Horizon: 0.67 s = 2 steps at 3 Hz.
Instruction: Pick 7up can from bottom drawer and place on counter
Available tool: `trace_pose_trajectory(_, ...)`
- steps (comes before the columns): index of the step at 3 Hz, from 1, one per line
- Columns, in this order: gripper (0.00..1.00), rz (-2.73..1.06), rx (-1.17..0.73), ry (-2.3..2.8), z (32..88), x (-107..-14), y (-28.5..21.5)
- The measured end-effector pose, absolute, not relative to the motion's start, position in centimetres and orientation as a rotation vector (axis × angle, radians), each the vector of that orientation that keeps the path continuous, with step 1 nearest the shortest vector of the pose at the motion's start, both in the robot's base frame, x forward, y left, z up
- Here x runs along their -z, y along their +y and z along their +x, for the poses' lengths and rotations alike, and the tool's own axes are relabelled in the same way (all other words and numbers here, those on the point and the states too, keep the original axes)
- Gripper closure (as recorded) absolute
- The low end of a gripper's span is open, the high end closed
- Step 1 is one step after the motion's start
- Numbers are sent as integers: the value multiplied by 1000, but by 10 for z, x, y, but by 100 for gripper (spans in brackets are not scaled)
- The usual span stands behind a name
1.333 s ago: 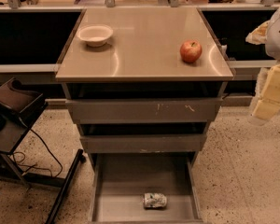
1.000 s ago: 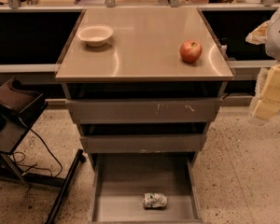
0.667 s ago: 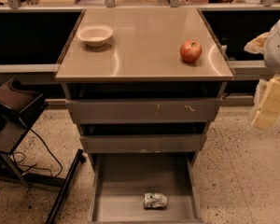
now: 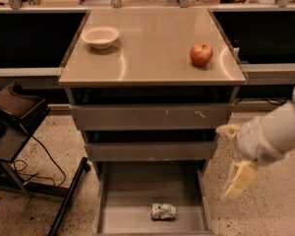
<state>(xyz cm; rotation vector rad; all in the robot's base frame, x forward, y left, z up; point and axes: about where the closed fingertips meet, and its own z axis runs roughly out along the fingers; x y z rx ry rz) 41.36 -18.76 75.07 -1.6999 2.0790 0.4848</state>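
Note:
The 7up can, whitish with green markings, lies on its side on the floor of the open bottom drawer, near the drawer's front. The tan counter tops the grey cabinet. My gripper hangs at the right of the cabinet, level with the middle drawer and above and to the right of the can. Its yellowish fingers stand apart and hold nothing.
A white bowl sits at the counter's back left and a red apple at its right side. Two shallower drawers above stick out slightly. A dark chair and cables stand on the floor at the left.
My arm has swung down and to the left, from the right edge beside the counter to beside the middle drawer. The can, apple and bowl have not moved.

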Motion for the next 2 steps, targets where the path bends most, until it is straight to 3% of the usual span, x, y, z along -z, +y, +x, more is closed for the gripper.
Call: trace_pose_trajectory(2,0,-1424,-871,2078,383,-556,-163)
